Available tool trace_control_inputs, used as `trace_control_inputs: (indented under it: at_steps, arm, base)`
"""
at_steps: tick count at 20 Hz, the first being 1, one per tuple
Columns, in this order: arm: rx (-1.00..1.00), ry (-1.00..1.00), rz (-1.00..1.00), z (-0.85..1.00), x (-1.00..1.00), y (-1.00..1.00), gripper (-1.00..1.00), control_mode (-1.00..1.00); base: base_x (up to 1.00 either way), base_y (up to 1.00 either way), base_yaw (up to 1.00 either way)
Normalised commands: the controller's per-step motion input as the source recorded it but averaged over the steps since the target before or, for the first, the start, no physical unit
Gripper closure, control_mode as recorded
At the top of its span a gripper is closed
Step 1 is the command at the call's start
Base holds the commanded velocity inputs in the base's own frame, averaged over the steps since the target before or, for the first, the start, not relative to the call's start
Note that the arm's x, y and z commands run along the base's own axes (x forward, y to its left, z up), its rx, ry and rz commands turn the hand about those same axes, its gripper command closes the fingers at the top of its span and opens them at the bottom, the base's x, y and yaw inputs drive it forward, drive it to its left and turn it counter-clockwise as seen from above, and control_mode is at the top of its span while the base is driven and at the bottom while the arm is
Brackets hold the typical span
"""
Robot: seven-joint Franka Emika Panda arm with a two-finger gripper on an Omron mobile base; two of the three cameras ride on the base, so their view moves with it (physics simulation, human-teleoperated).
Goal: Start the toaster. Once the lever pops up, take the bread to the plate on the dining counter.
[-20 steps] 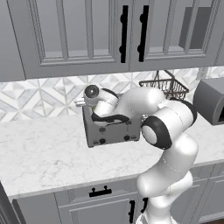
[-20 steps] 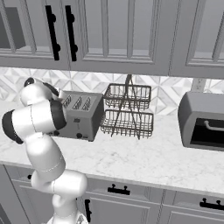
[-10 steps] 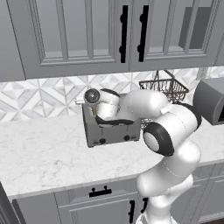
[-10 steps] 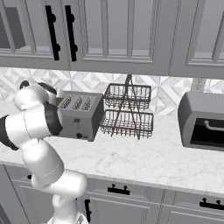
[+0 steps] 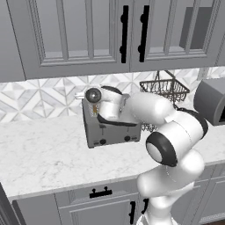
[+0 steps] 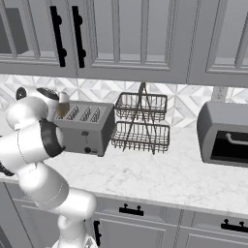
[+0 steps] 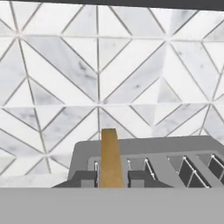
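The grey toaster stands on the worktop against the tiled wall. My gripper hangs over the toaster's left end, pointing forward at the wall and somewhat down. It is open around the bread, a tan slice upright and edge-on between the fingertips, its lower end at the leftmost slot. The other slots look empty. The plate and the dining counter are out of view.
A two-tier wire basket stands just right of the toaster. Farther right sits a grey toaster oven. Upper cabinets hang close above the hand. The tiled backsplash is right behind.
The hand stays over the toaster's left end with the bread between its open fingers. The arm's elbow has swung a little to the right.
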Motion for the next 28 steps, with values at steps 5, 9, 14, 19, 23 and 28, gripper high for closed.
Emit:
trace_control_inputs:
  at_steps: [5,9,14,19,23,28]
  arm:
    - [0.0,-0.14,0.0,0.36,-0.39,0.05,1.0,-1.0]
    - [0.0,-0.1,0.0,0.44,-0.25,0.02,1.0,-1.0]
    - [0.0,-0.02,0.0,0.38,-0.65,0.01,1.0,-1.0]
    - [0.0,0.0,0.0,0.3,-1.0,0.2,1.0,-1.0]
    - [0.0,0.0,0.0,0.76,-0.9,0.07,1.0,-1.0]
    - [0.05,0.17,0.0,0.62,-0.96,0.01,1.0,-1.0]
  base:
    - [0.0,0.0,0.0]
    - [0.0,0.0,0.0]
    - [0.0,0.0,0.0]
    - [0.0,0.0,0.0]
    - [0.0,0.0,0.0]
    - [0.0,0.0,0.0]
